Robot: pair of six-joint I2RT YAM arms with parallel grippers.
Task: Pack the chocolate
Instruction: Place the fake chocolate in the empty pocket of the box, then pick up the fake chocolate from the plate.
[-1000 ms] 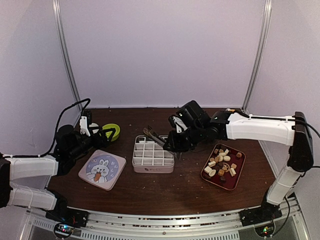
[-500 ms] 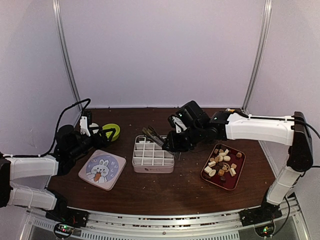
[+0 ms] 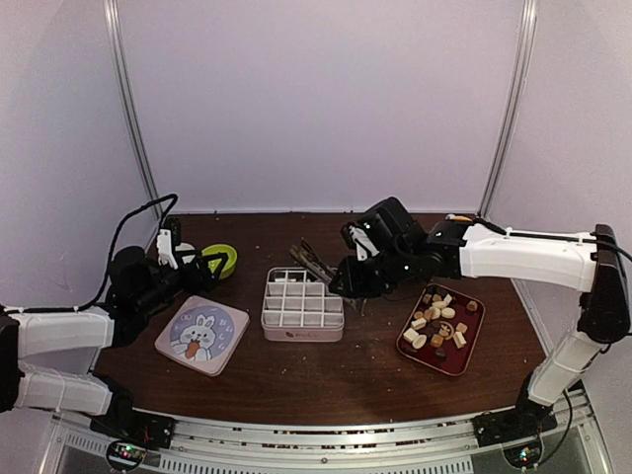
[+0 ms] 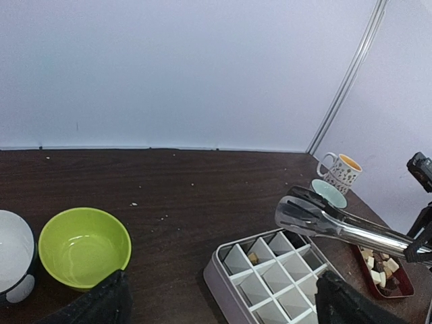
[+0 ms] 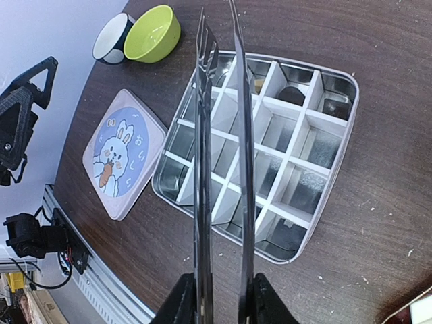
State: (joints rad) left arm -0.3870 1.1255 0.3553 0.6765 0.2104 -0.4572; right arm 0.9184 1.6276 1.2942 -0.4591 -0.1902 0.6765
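Observation:
The chocolate [image 3: 439,321] lies as several cream, tan and dark pieces in a red tray [image 3: 464,351] on the right. A few pieces sit in far cells of the white compartment box [image 5: 324,131], one tan piece [image 4: 252,257] among them. My right gripper [image 3: 355,281] is shut on the handles of metal tongs [image 5: 202,169], whose tips hang slightly apart and empty over the box's far edge. My left gripper [image 3: 202,262] stands open to the left of the box [image 3: 302,304], near the green bowl [image 3: 223,260], holding nothing.
The box lid with a rabbit picture [image 3: 201,334] lies left of the box. A black-and-white bowl [image 5: 111,37] stands beside the green bowl [image 4: 84,246]. A mug [image 4: 341,169] and a small saucer [image 4: 329,192] stand at the back right. Crumbs dot the table.
My right arm has shifted a little to the right and lifted the tongs' tips slightly toward the back of the box. The left arm has not moved.

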